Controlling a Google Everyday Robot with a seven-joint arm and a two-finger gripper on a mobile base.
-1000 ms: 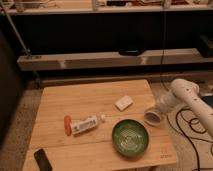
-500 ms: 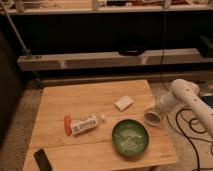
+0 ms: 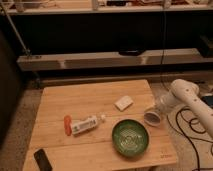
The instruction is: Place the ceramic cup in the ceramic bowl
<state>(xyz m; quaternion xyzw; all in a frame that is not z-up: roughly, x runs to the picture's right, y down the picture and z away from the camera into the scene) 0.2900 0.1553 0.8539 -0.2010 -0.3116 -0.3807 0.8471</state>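
Nearest the camera, a small dark flat object [image 3: 43, 159] lies at the front left corner of the wooden counter [image 3: 75, 100], well left of the ceramic bowl [image 3: 130, 138]. The ceramic bowl sits upright near the counter's front edge, right of centre, and nothing lies in it; its ribbed green interior is fully exposed.

Left of the bowl, and apart from it, a white bottle [image 3: 85, 124] lies on its side with its cap pointing toward the bowl. An orange object [image 3: 67, 125] lies just beside the bottle's far end, on the side away from the bowl.

Just behind and to the right of the bowl, near the counter's right edge, is the ceramic cup [image 3: 153, 118]. It is tilted, with its round mouth facing forward toward the camera. The gripper [image 3: 161, 107] is at the cup's rear, at the end of the white arm [image 3: 192, 102] reaching in from the right. The gripper is part open; whether it is clamped on the cup cannot be determined. The cup is outside the bowl and close to its rim.

Behind the bowl, further back on the counter, a flat white rectangular block [image 3: 124, 103] lies apart from all else.

Beyond the counter runs a pale shelf [image 3: 100, 60].
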